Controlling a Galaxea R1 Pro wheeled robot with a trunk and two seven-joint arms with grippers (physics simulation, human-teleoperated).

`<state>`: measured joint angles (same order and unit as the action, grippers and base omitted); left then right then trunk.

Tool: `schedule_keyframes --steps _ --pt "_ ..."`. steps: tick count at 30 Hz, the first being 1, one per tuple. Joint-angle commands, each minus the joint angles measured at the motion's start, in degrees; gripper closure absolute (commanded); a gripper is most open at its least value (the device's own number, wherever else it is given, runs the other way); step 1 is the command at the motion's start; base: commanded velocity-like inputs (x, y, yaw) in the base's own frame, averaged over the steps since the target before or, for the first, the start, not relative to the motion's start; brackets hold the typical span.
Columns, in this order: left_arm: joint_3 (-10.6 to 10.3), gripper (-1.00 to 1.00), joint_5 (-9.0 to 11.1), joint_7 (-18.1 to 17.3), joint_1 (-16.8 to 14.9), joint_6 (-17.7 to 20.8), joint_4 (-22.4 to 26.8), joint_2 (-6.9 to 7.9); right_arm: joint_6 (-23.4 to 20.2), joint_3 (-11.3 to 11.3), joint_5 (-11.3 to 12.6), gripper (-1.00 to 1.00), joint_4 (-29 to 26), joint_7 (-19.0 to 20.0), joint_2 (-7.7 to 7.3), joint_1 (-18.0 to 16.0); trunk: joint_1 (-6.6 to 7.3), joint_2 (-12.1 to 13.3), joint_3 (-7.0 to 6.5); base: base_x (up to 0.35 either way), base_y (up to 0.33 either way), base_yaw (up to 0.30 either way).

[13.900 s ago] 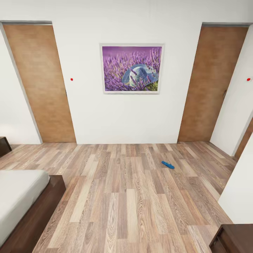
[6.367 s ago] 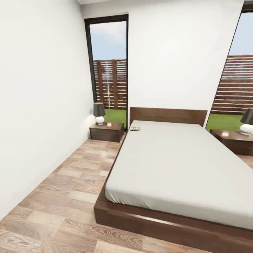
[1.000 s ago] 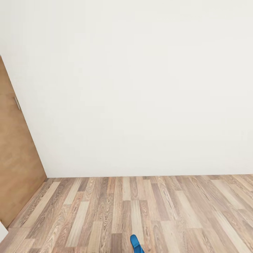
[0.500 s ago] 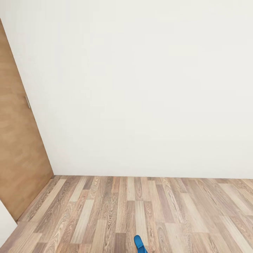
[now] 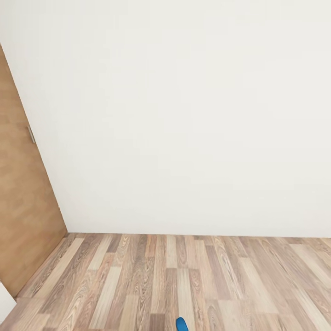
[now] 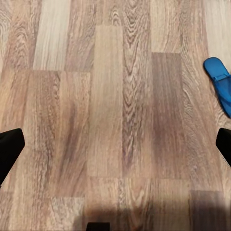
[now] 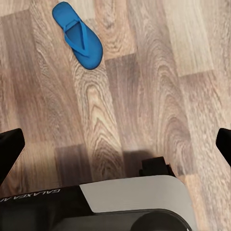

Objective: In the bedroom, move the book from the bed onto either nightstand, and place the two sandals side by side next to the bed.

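Although parked right over one blue sandal (image 5: 182, 324), holds nothing as yet: keeps the left gripper (image 6: 115, 149) above bare planks just beside that sandal (image 6: 220, 84), jaws spread wide and empty, and the right gripper (image 7: 115, 149) a little short of the sandal (image 7: 78, 34), jaws likewise spread wide and empty. Finds the sandal flat on the wood-plank floor (image 5: 138, 276), straps up, touching nothing, just in front of the robot base (image 7: 130, 202). Takes it, as a judgement, for one and the same sandal in all three views; cannot tell where its mate lies. Counts nothing of the task as done from here: sandal not lifted, not paired, on open floor rather than beside a bed; cannot judge the book's move from these views. Leaves, by that reckoning, the grasp of this sandal, the fetching of the other, the laying of both side by side by the bed, and the book's trip to a nightstand. Sees open planks on every side of the sandal. Meets, well beyond the sandal, a plain white wall (image 5: 184, 115) running straight across, and, off to the robot's left of the sandal, a brown wooden door (image 5: 18, 207) with a small metal handle (image 5: 31, 134). Allows, in judgement, free room to lower either arm onto the sandal and to turn the base away, with the wall as the only limit ahead.
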<state>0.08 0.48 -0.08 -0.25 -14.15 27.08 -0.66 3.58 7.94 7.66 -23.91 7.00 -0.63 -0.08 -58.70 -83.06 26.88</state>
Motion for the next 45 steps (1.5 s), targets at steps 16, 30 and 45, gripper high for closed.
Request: schedule_keyframes --steps 16,30,45 --pt "0.01 -1.0 0.05 -0.01 -0.03 -0.18 -0.03 0.02 0.03 0.23 0.6 -1.0 0.0 0.47 0.02 -0.01 -0.03 -0.02 0.05 0.104 0.0 0.102" --pt "-0.05 -1.0 -0.03 -0.01 -0.02 -0.18 -0.02 -0.03 0.04 0.23 0.6 -1.0 0.0 0.47 0.02 -0.01 -0.03 -0.02 0.05 0.0 0.0 0.102" --pt "0.0 -1.0 -0.01 0.16 -0.16 0.12 0.89 0.06 0.05 0.23 0.6 -1.0 -0.01 0.47 0.02 -0.01 -0.03 -0.02 0.05 0.0 0.0 0.001"
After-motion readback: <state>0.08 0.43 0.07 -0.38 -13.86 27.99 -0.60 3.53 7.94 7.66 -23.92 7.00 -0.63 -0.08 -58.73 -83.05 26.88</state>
